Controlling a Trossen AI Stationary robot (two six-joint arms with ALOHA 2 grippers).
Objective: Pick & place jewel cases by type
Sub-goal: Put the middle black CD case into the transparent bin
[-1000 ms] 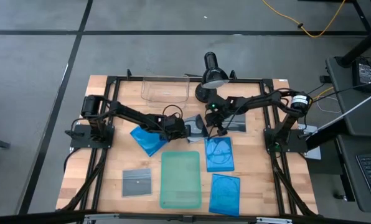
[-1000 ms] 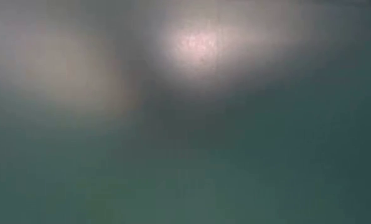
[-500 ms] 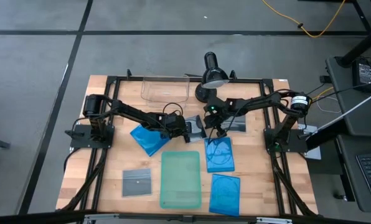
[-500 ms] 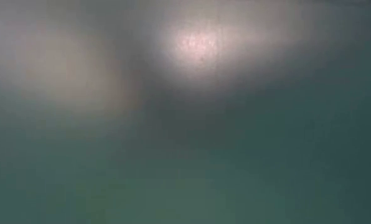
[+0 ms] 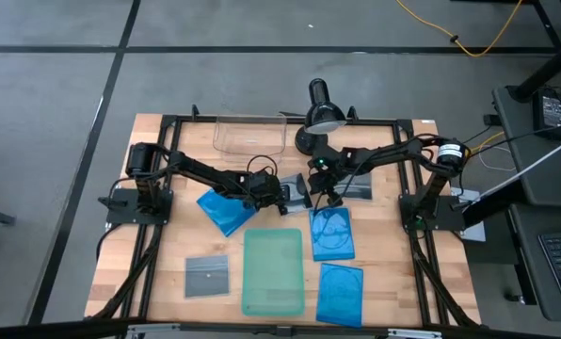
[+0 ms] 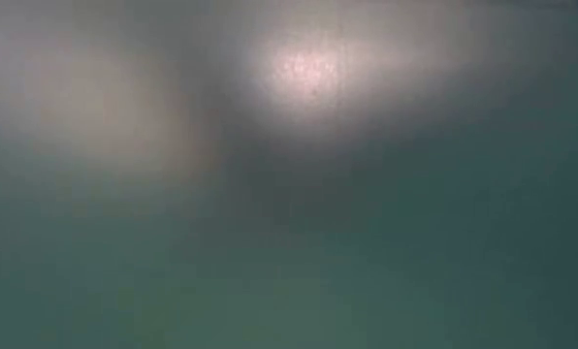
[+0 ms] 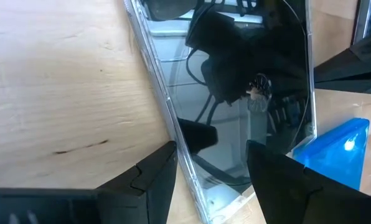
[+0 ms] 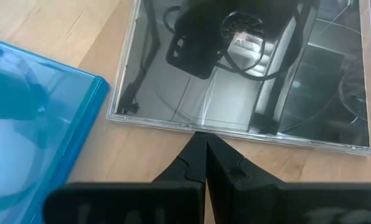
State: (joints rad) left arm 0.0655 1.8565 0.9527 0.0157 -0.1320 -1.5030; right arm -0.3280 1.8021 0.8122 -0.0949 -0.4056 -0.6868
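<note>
High view, wooden tabletop (image 5: 168, 282) with black frame.

Item 1: left hand (image 5: 279, 191), reaching in from the tabletop's left toward its middle. In the left wrist view its fingers (image 7: 149, 177) stand wide apart, low over the near corner of a dark jewel case (image 7: 248, 93); the case's clear edge runs between them. Nothing is gripped.

Item 2: right hand (image 5: 326, 196), reaching in from the right, just beside the left hand. In the right wrist view its fingers (image 8: 226, 171) are pressed together to a point, their tips at or just short of the long edge of a second dark jewel case (image 8: 248, 68); contact cannot be told. It holds nothing.

Item 3: blue jewel cases, three. One (image 5: 226, 209) lies tilted under the left arm; one (image 5: 332, 233) lies just below the right hand; one (image 5: 340, 292) lies near the front edge, right of the tray.

Item 4: grey jewel case (image 5: 207, 276), flat at front left, apart from the rest.

Item 5: pale-green tray (image 5: 273, 271), flat at centre front, between the grey case and the blue pair.

Item 6: clear bin (image 5: 250, 137) at the back edge, black desk lamp (image 5: 322, 111) beside it.

Low view: blurred grey-green haze only.
</note>
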